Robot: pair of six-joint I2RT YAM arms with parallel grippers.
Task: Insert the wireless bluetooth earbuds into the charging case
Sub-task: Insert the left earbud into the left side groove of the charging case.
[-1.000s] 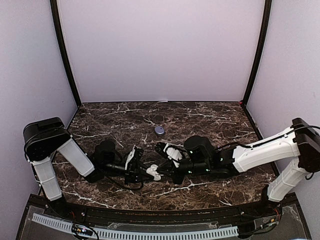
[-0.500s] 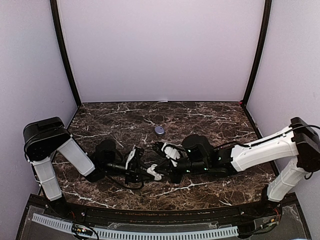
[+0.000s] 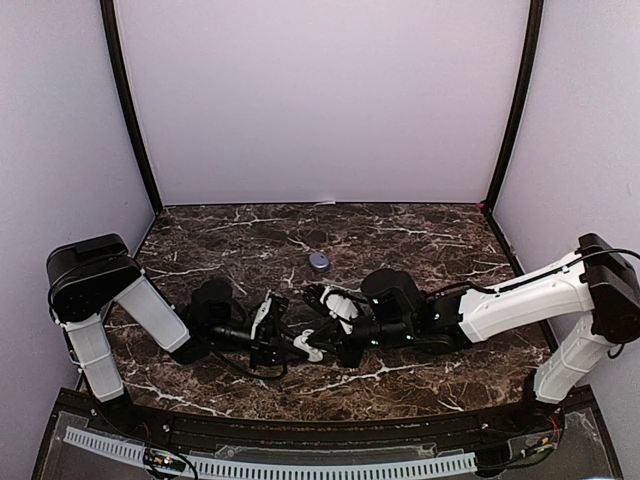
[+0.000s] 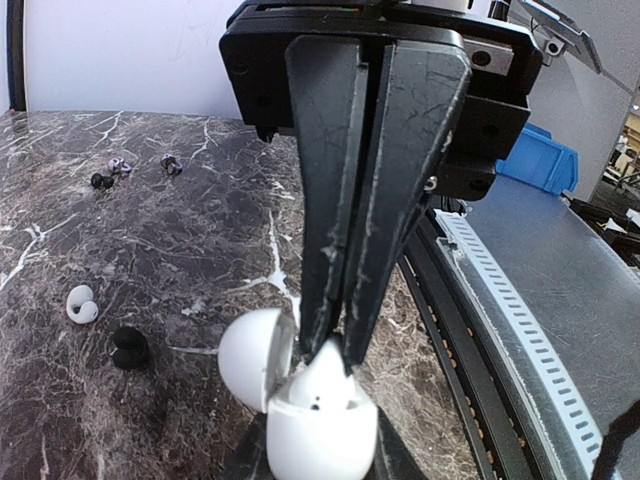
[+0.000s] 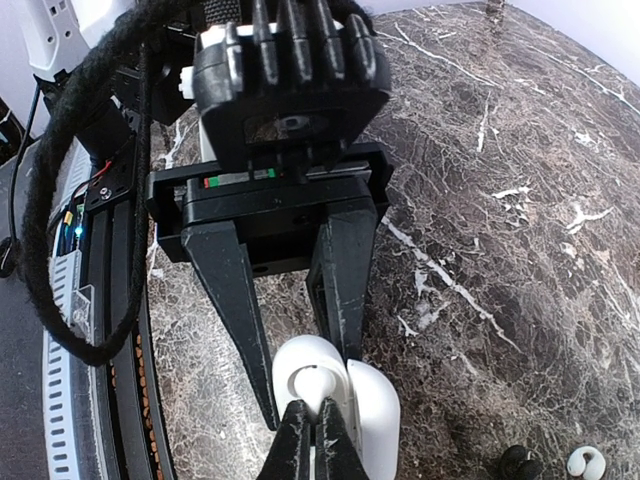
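Left hand (image 3: 292,346) clamps the white charging case (image 4: 320,425) from both sides, its lid (image 4: 255,358) swung open, low over the counter (image 3: 420,235) near the front edge, where the perforated rail (image 4: 505,320) runs just beside. Right hand (image 5: 307,420) meets it head-on, fingers pressed together with no gap, tips down on the seated earbud (image 5: 313,385), white, in the case's mouth. Off to the side on the marble lie a loose white earbud (image 4: 80,303) and a black earbud (image 4: 130,347), near each other but apart; purple buds (image 4: 120,165) sit farther off. Behind the arms a bluish case (image 3: 319,261) stands alone, with wide marble around it reaching the back wall (image 3: 320,100)
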